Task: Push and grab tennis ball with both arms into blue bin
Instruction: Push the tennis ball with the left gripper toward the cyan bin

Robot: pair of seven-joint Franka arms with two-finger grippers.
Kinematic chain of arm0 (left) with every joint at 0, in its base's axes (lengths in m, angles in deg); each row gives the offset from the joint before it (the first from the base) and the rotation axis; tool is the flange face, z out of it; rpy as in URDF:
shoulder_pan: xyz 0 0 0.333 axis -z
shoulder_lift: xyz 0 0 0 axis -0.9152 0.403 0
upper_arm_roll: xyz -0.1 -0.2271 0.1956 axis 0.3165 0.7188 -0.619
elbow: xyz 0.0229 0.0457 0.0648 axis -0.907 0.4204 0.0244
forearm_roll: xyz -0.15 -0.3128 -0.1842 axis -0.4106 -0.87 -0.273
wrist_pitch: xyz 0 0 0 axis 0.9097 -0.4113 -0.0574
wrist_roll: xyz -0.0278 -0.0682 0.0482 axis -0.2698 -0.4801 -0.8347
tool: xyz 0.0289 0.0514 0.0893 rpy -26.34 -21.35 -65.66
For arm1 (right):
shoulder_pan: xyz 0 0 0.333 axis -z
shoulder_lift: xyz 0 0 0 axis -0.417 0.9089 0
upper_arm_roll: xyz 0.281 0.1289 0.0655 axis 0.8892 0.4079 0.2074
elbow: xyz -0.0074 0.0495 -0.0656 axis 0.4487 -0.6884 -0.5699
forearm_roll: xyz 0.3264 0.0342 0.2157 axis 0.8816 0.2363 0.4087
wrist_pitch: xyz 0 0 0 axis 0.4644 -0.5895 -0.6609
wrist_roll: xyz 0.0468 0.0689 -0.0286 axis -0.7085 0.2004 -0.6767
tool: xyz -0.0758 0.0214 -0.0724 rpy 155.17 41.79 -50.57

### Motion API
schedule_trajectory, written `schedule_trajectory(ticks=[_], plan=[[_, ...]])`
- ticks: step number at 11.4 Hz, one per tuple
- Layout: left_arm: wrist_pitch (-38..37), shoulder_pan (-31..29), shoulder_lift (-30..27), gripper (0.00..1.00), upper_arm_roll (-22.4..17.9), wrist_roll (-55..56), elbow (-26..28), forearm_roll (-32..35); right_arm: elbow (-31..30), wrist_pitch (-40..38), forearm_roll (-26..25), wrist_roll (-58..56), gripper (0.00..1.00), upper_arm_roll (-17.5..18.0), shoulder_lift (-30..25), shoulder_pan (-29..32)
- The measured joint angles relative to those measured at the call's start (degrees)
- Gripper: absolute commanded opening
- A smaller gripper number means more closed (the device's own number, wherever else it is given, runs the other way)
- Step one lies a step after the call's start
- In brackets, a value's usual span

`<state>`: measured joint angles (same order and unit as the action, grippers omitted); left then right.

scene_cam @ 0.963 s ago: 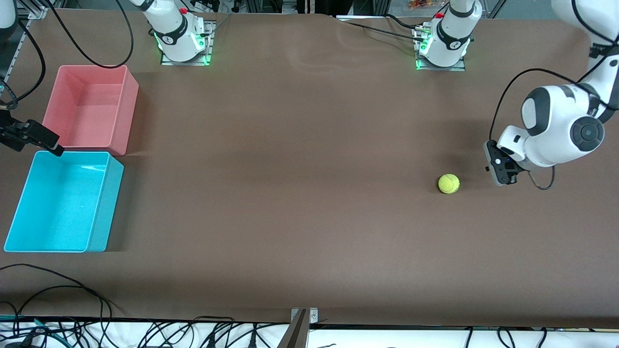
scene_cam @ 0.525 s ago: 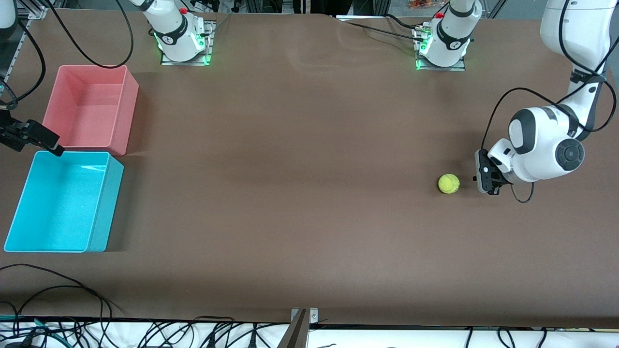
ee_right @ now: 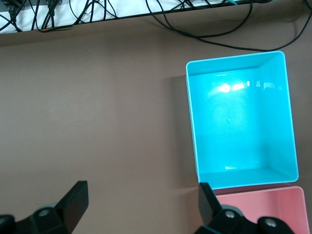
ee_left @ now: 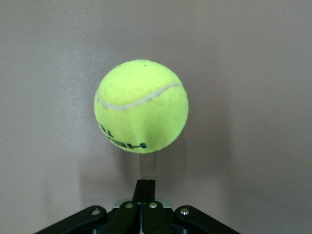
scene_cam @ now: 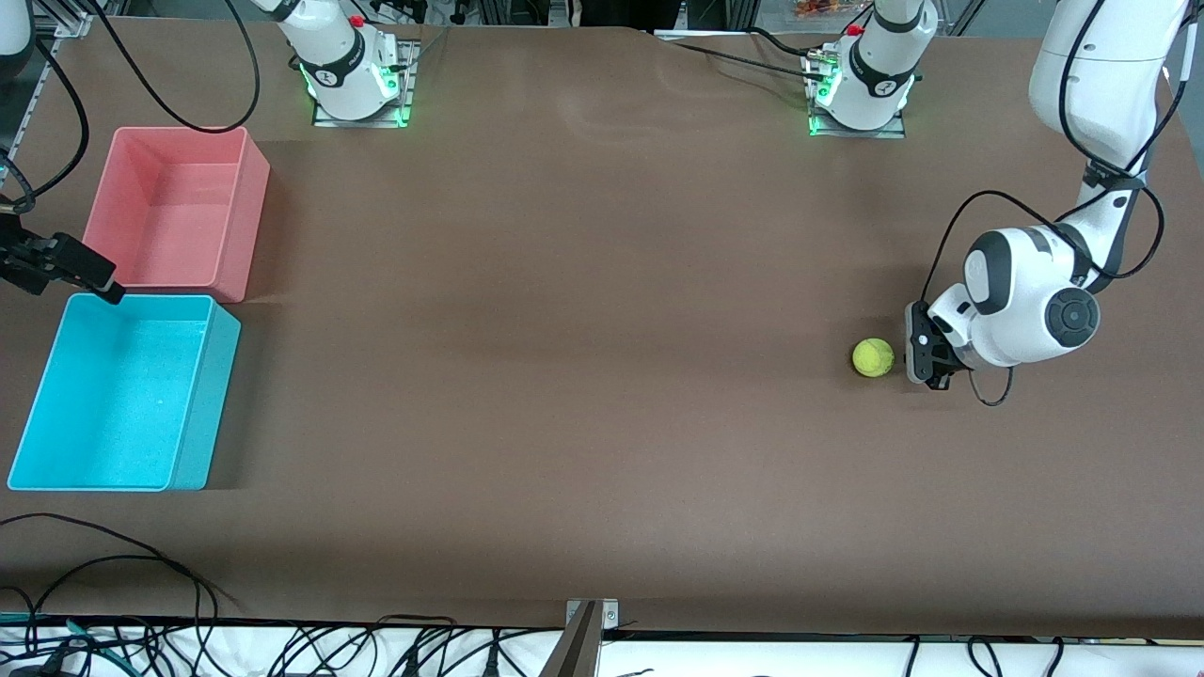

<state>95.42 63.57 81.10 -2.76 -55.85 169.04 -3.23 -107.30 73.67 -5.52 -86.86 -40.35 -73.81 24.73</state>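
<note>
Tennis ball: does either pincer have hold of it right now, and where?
Neither. The tennis ball lies free on the table, just ahead of the shut left pincer. The right pincer is open and empty, up beside the blue bin.

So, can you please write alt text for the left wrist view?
A yellow-green ball with a white seam lies on the brown table, straight ahead of the left gripper. Its fingers are shut together, with a small gap to the ball.
</note>
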Motion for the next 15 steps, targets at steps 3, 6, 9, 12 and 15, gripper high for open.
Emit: schedule_trajectory(ticks=[3, 6, 9, 12, 15], plan=[[0.4, 0.1, 0.5, 0.00, 0.0, 0.5, -0.1, -0.2, 0.0, 0.0, 0.0, 0.0, 1.00, 0.0, 0.0, 0.0], [0.4, 0.1, 0.5, 0.00, -0.1, 2.5, -0.2, -0.2, 0.0, 0.0, 0.0, 0.0, 1.00, 0.0, 0.0, 0.0], [0.4, 0.4, 0.8, 0.00, 0.0, 3.2, -0.2, -0.2, 0.0, 0.0, 0.0, 0.0, 1.00, 0.0, 0.0, 0.0], [2.7, 2.2, 2.0, 0.00, 0.3, 7.4, -0.2, -1.2, 0.0, 0.0, 0.0, 0.0, 1.00, 0.0, 0.0, 0.1], [3.5, 6.0, 2.7, 0.00, 5.7, 22.4, -2.7, -3.9, 0.0, 0.0, 0.0, 0.0, 1.00, -0.1, 0.0, 0.1]])
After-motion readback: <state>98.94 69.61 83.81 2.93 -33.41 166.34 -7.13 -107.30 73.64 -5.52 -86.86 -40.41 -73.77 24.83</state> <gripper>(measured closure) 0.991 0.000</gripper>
